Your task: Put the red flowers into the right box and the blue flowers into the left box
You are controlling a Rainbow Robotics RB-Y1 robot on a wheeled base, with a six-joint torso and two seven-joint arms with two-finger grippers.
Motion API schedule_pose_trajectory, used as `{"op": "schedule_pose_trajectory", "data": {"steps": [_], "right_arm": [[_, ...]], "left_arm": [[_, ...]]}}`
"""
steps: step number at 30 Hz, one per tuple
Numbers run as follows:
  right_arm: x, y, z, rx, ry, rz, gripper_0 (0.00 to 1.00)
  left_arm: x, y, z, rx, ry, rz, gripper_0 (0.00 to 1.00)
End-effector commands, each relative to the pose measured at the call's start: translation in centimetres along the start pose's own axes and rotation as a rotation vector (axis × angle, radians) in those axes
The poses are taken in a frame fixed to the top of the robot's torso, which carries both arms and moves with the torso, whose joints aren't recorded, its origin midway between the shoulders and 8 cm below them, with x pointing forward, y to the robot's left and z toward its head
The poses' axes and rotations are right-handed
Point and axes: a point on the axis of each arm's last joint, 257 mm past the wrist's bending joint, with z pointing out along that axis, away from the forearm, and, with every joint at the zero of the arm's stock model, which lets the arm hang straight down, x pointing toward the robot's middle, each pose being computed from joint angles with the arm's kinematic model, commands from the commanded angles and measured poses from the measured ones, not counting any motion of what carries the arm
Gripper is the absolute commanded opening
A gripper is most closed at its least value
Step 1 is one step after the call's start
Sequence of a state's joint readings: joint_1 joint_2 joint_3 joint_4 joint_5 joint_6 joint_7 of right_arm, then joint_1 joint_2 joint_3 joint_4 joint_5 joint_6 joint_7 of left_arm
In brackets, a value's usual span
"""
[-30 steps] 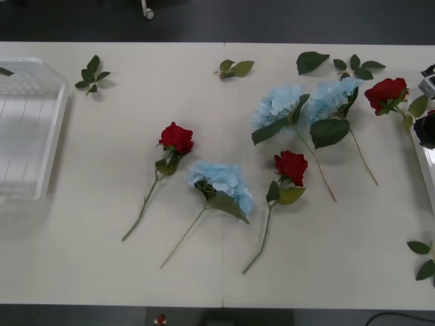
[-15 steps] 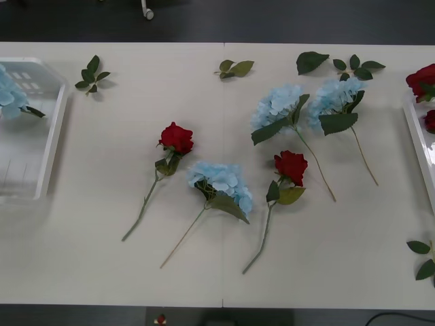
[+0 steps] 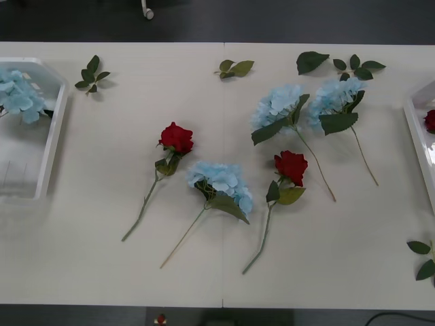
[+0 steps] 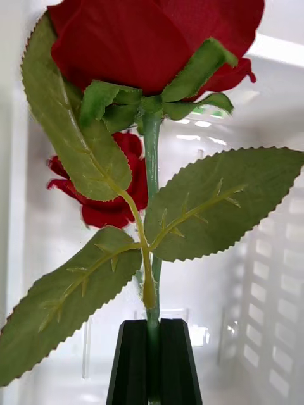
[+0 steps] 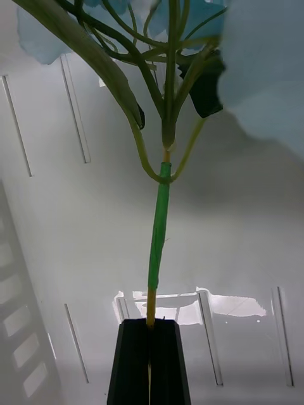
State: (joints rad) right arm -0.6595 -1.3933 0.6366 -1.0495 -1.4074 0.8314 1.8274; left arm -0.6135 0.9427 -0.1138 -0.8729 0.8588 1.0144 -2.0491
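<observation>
Both black grippers clamp flower stems over the boxes at the pale table's (image 3: 224,272) two ends.

The table's near edge is bare below the stems — open room there. Around the central artificial red rose (image 3: 291,166): another red rose (image 3: 177,138) and a pale-blue hydrangea (image 3: 221,182) to its left, two hydrangeas (image 3: 277,105) (image 3: 331,97) behind it. The translucent ribbed white basket (image 3: 47,155) far left holds a hydrangea (image 3: 18,95); the left gripper (image 5: 151,361) pinches that stem (image 5: 158,240). Far right, over the plain-rimmed white tray (image 3: 416,146), the right gripper (image 4: 154,361) grips a rose stem (image 4: 151,164) — a second bloom (image 4: 114,190) lies beneath.
</observation>
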Motion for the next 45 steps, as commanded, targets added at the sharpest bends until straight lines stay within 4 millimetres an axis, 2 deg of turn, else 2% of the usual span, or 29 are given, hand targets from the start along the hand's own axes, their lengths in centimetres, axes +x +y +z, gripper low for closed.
{"op": "schedule_pose_trajectory", "data": {"steps": [1, 3, 5, 6, 10, 15, 22, 26, 28, 29, 30, 31, 33, 34, 35, 39, 45], "right_arm": [[0.6, -2.8, 0.3, 0.066, 0.000, -0.027, 0.05], [0.8, -3.8, 0.9, 0.108, -0.002, -0.057, 0.05], [0.9, -4.7, 1.4, 0.148, -0.007, -0.087, 0.05], [1.1, -4.8, 1.7, 0.160, -0.005, -0.097, 0.05], [1.6, -5.2, 2.9, 0.196, -0.004, -0.124, 0.05], [3.5, -5.8, 4.5, 0.228, 0.011, -0.130, 0.05], [6.2, -6.5, 5.8, 0.259, -0.006, -0.160, 0.05], [6.7, -6.6, 6.0, 0.264, -0.009, -0.164, 0.06], [6.6, -6.6, 6.0, 0.264, -0.011, -0.166, 0.24], [6.5, -6.7, 6.0, 0.266, -0.013, -0.166, 0.40], [6.6, -6.6, 6.0, 0.264, -0.012, -0.168, 0.47], [6.3, -6.4, 6.0, 0.261, -0.016, -0.169, 0.60], [6.0, -6.0, 6.1, 0.253, -0.023, -0.170, 0.73], [6.0, -5.8, 6.1, 0.251, -0.024, -0.174, 0.75], [5.6, -5.4, 6.2, 0.244, -0.032, -0.181, 0.78], [4.3, -4.2, 6.1, 0.220, -0.054, -0.195, 0.81], [0.7, 0.3, 4.2, 0.089, -0.077, -0.164, 0.81]], "left_arm": [[-1.8, 1.1, -1.0, -0.023, -0.032, 0.026, 0.58], [-2.2, 1.0, -1.1, -0.022, -0.041, 0.033, 0.82], [-2.8, 0.9, -1.4, -0.023, -0.054, 0.045, 0.96], [-2.9, 1.0, -1.5, -0.022, -0.058, 0.043, 0.99], [-3.5, 1.0, -2.6, 0.005, -0.067, 0.026, 1.00], [-4.6, 0.8, -6.4, 0.088, -0.071, -0.017, 1.00], [-5.6, -1.6, -11.1, 0.230, -0.074, -0.023, 1.00], [-6.0, -4.2, -13.2, 0.321, -0.062, -0.033, 1.00], [-6.0, -5.4, -14.1, 0.356, -0.044, -0.049, 1.00], [-6.0, -6.4, -14.9, 0.377, -0.029, -0.057, 1.00], [-6.0, -6.8, -15.2, 0.386, -0.024, -0.058, 1.00], [-6.0, -7.8, -15.8, 0.397, -0.015, -0.053, 1.00], [-6.0, -9.6, -16.4, 0.407, -0.011, -0.042, 1.00], [-6.0, -10.1, -16.6, 0.408, -0.010, -0.040, 1.00], [-5.8, -11.5, -17.0, 0.408, -0.009, -0.045, 1.00], [-5.2, -15.5, -17.6, 0.401, -0.019, -0.043, 1.00], [-3.7, -22.7, -17.3, 0.397, -0.056, -0.063, 1.00]]}}
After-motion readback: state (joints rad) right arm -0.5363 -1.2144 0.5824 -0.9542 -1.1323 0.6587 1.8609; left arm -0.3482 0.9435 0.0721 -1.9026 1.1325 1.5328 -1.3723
